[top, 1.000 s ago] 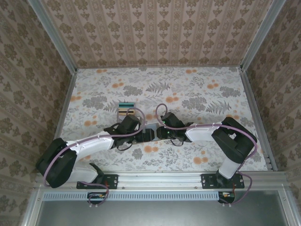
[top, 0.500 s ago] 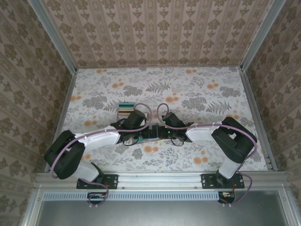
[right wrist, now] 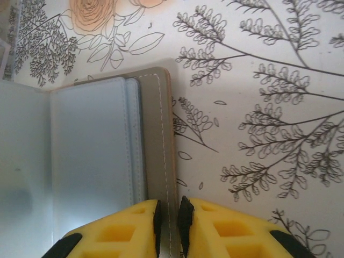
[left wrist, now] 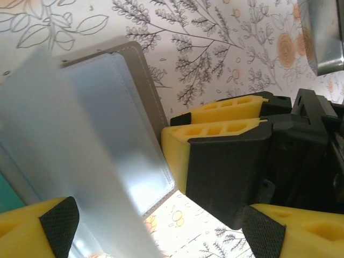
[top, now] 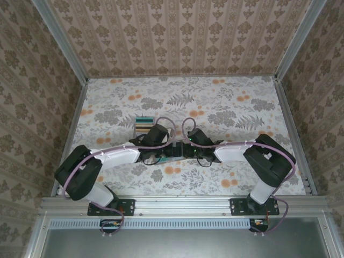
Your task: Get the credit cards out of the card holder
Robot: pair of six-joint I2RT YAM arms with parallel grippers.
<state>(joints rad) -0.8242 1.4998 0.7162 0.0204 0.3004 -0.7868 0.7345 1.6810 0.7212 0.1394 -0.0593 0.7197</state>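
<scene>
The card holder (right wrist: 97, 156) lies open on the table (top: 226, 107), near the middle and a little toward the near edge, between the two arms. Its shiny pale grey-blue inside faces up, and the brown-grey outside shows as a stitched border along its right edge. In the left wrist view one flap of the card holder (left wrist: 123, 129) stands close to the camera and is blurred. A teal strip (left wrist: 6, 193) shows at its left side; whether it is a card cannot be told.

The right gripper (right wrist: 171, 223) is closed to a thin gap on the stitched edge of the holder and pinches it. The left gripper (left wrist: 158, 231) is spread wide and holds nothing; its fingers stand on either side of the holder, facing the right gripper (left wrist: 177, 122).

A stack of coloured cards (top: 144, 124), striped in teal and tan, lies on the table just beyond the left arm, apart from the holder.
</scene>
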